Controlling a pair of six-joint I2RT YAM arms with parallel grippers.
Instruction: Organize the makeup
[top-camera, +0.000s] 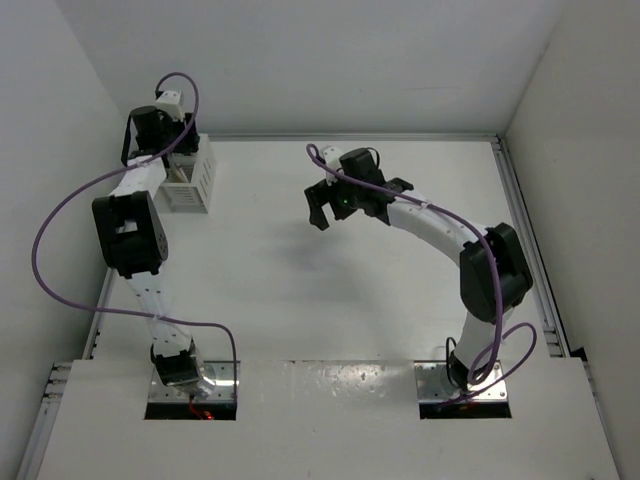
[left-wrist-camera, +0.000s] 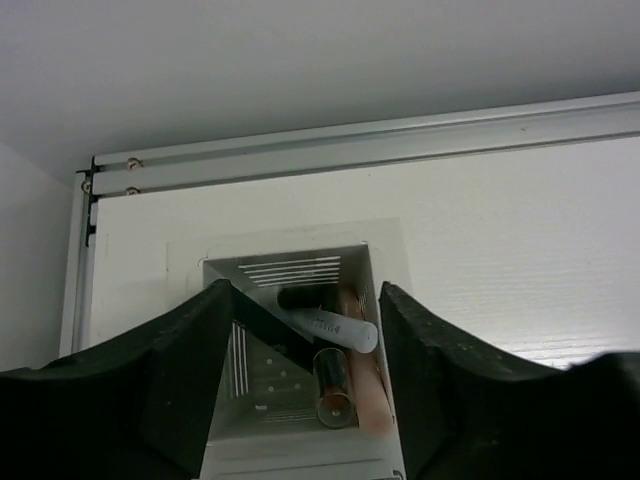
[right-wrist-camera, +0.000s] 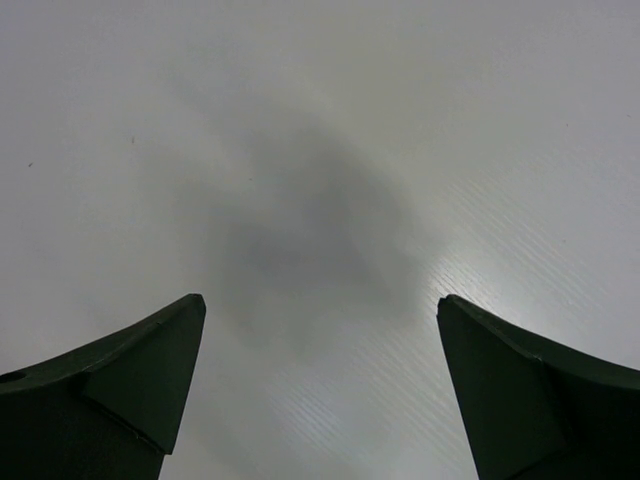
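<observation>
In the left wrist view several makeup sticks lie inside the far compartment of the white slatted box (left-wrist-camera: 292, 270): a white one (left-wrist-camera: 335, 327), a black one (left-wrist-camera: 334, 385) and a peach one (left-wrist-camera: 362, 375). My left gripper (left-wrist-camera: 305, 300) hangs open right above this box with nothing between its fingers. In the top view the box (top-camera: 192, 180) stands at the far left, partly hidden by my left gripper (top-camera: 170, 150). My right gripper (top-camera: 325, 212) is open and empty above the bare table centre; its wrist view (right-wrist-camera: 320, 310) shows only table surface.
A metal rail (left-wrist-camera: 350, 150) runs along the table's far edge behind the box, and the left wall is close to it. Another rail (top-camera: 525, 230) runs along the right edge of the table.
</observation>
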